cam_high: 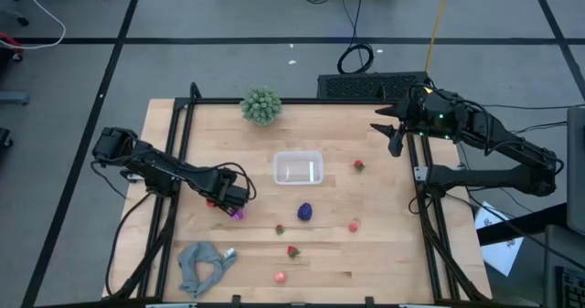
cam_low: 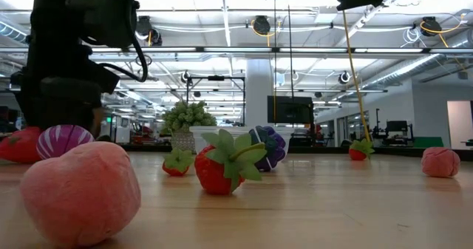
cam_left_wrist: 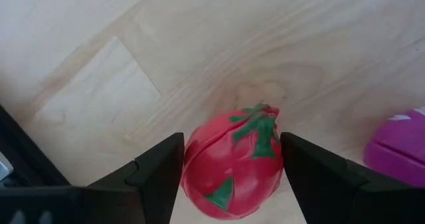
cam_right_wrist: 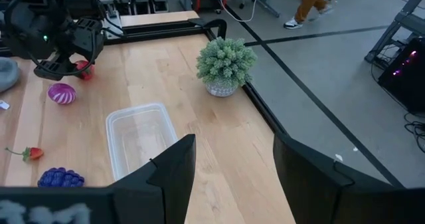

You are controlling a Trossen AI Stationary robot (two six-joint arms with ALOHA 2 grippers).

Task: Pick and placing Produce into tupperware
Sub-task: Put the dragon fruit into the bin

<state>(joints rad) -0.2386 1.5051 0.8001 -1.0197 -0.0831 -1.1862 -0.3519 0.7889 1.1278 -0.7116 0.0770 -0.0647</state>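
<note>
I see my wooden counter [cam_high: 384, 244] with the clear tupperware [cam_high: 298, 168] beyond my left gripper [cam_high: 222, 201], whose fingers straddle a red tomato [cam_left_wrist: 232, 163], just touching. My right gripper [cam_high: 395, 136] hangs released, well apart.

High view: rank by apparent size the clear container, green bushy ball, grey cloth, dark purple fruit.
1. Grey cloth, crumpled, largest spread.
2. Clear plastic rounded-rectangular container, close to the cloth.
3. Green bushy ball.
4. Dark purple fruit, clearly smallest.
</note>
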